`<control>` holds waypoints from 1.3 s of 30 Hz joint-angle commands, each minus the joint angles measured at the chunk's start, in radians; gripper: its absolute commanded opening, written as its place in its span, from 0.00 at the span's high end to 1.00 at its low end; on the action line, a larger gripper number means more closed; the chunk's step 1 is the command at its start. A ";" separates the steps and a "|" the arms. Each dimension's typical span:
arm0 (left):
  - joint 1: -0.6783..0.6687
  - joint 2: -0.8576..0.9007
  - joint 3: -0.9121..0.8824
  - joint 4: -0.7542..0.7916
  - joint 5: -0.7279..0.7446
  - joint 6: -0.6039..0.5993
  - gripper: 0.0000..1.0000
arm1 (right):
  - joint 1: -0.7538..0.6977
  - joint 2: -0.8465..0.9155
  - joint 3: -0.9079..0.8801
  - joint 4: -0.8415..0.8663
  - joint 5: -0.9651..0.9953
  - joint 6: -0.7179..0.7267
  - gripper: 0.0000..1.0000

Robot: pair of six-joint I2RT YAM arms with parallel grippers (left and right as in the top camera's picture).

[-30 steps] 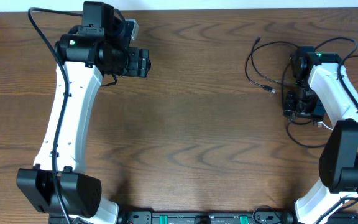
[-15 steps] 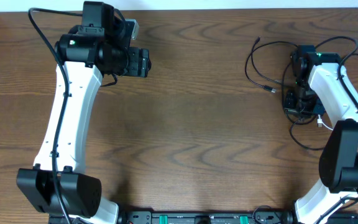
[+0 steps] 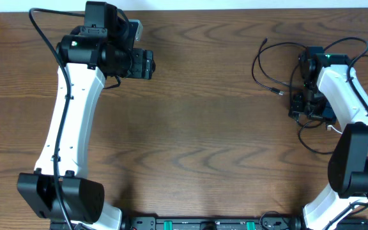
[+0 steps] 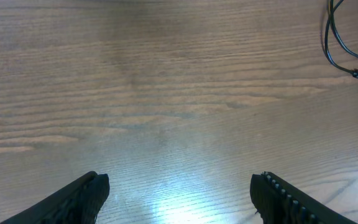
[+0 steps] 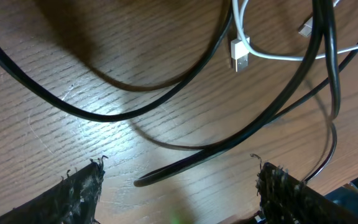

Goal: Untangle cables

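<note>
**Right tool (image 5: 179, 186): released, poised over the tangle**

Right tool hangs low over the right side of the brown wood-grain worktop (image 3: 203, 128). Its jaws are spread wide and grip nothing, a stance that leaves room for a strand to pass between them. Thin black flexible cables (image 5: 241, 140) cross directly beneath it, looped over one another. A thin white cord with a flat silver plug (image 5: 238, 55) lies just beyond. Left tool (image 4: 179, 186) is likewise spread and empty, held well apart at the left, probably to stay clear. Judgement: no strand is separated yet, so the task is at an early stage.

The cables (image 5: 319, 18) run off the right wrist view's edges.
</note>
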 commanded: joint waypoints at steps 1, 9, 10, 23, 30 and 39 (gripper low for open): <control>0.002 -0.025 0.009 -0.005 0.015 0.006 0.21 | -0.003 -0.003 -0.017 -0.001 0.029 0.024 0.23; 0.002 -0.025 0.009 0.001 0.016 0.006 0.21 | -0.015 -0.003 -0.108 0.050 0.050 0.039 0.23; 0.002 -0.025 0.009 0.002 0.016 0.006 0.21 | -0.017 -0.003 -0.118 0.057 0.049 0.039 0.24; 0.002 -0.025 0.009 0.002 0.016 0.006 0.21 | -0.016 -0.003 -0.133 0.092 0.014 0.031 0.99; 0.002 -0.025 0.009 0.002 0.016 0.006 0.21 | -0.015 -0.004 -0.125 0.134 -0.048 -0.023 0.99; 0.002 -0.025 0.009 0.001 0.015 0.006 0.21 | -0.016 -0.006 0.000 0.148 -0.116 -0.070 0.99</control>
